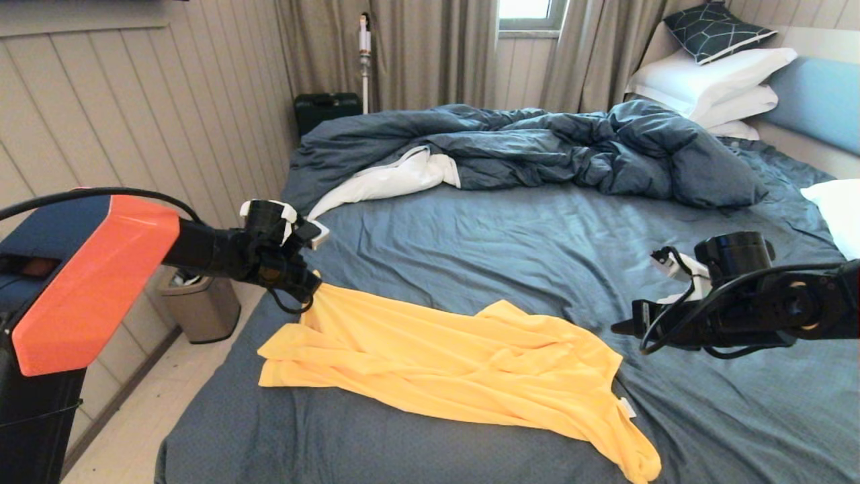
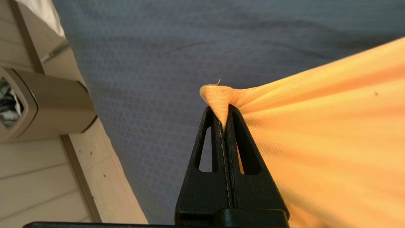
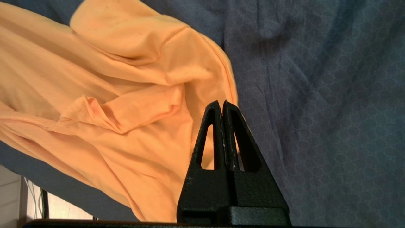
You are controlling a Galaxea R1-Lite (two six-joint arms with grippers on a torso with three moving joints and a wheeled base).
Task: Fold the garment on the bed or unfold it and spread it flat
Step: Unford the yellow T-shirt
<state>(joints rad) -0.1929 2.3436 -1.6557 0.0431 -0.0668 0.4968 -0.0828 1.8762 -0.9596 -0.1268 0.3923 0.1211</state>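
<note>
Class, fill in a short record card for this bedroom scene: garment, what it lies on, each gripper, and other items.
garment: yellow T-shirt, rumpled, one corner lifted
surface: bed, dark blue sheet
left gripper: shut on the T-shirt corner
right gripper: shut, empty, above the shirt's edge
other: duvet, pillows, bin

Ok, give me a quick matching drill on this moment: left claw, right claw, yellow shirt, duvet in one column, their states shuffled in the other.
Things:
1. left claw
2. right claw
3. yellow shirt
4. duvet

States:
A. shut, holding nothing, above the sheet
B. rumpled in a heap at the far side of the bed
C. shut on a corner of fabric
D. wrinkled, lying across the near part of the bed

Pairs: 1-C, 2-A, 3-D, 4-B
</note>
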